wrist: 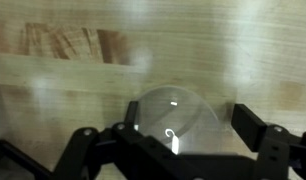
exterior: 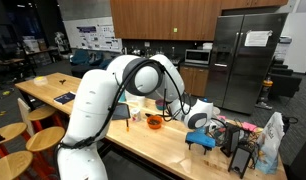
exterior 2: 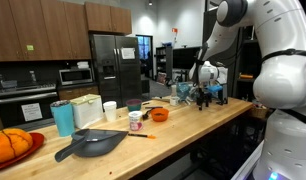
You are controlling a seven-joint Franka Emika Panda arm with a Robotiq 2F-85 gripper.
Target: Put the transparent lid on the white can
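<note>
1. The lid lies flat on the worktop, some way to one side of the bowl.
2. The hand hangs low over the lid with its fingers spread apart, one on each side. Whether they touch it I cannot tell.
3. The can stands upright on the opposite side of the bowl.
4. A blue tumbler stands farther from the bowl than the can, on that same side.
</note>
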